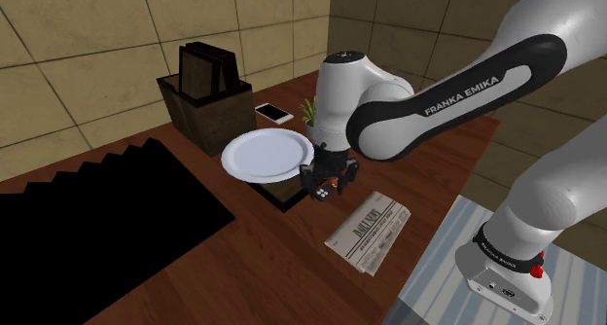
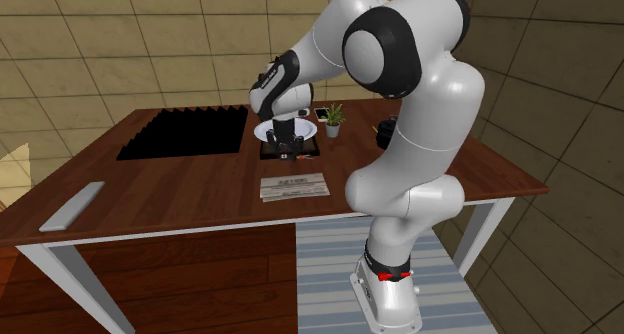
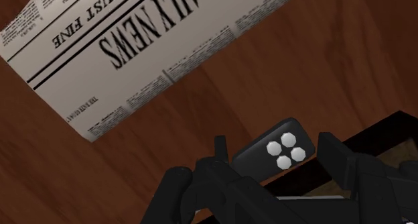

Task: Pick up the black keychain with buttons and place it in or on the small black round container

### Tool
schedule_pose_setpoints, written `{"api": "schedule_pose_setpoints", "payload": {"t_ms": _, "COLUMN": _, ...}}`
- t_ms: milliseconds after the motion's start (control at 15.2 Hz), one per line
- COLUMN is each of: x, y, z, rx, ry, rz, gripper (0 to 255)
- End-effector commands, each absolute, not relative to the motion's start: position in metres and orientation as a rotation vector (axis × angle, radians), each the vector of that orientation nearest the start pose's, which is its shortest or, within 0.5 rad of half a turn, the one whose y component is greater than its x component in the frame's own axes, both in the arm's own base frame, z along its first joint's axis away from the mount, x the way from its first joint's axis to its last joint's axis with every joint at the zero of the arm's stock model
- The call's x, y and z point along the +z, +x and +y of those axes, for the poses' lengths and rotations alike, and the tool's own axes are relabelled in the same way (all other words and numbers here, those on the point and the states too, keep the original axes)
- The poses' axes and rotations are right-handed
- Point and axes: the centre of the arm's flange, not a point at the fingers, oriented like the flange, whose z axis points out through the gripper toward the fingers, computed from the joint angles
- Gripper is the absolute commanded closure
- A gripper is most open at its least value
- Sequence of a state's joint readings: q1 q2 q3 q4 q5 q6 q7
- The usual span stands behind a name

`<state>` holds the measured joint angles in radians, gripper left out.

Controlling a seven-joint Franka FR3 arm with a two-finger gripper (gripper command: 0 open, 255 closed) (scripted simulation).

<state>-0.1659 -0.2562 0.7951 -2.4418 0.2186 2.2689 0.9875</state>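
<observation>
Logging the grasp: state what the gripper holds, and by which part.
The gripper appears to clasp the black keychain by its two short ends, one finger at each end. Its white buttons face the wrist camera.

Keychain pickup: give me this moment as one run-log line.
phase: pickup | end effector: low over table, beside white plate | keychain: at end effector, grip unclear | placement: not yet done

"FRANKA EMIKA" is printed in white capitals on the dark band of the white robot arm [image 1: 457,97]. On the folded grey-white newspaper [image 3: 100,55], "DAILY NEWS" and "JUST FINE" can be read, upside down.
</observation>
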Motion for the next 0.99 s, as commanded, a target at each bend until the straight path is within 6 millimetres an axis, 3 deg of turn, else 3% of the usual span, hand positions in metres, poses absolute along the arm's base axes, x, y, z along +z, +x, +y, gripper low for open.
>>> {"api": "schedule_pose_setpoints", "payload": {"t_ms": 0, "x": 0.381, "y": 0.37, "z": 0.277, "rx": -0.038, "ry": -3.033, "rz": 0.796, "gripper": 255}}
{"api": "schedule_pose_setpoints", "payload": {"t_ms": 924, "x": 0.455, "y": 0.37, "z": 0.277, "rx": -0.038, "ry": -3.033, "rz": 0.796, "gripper": 255}}
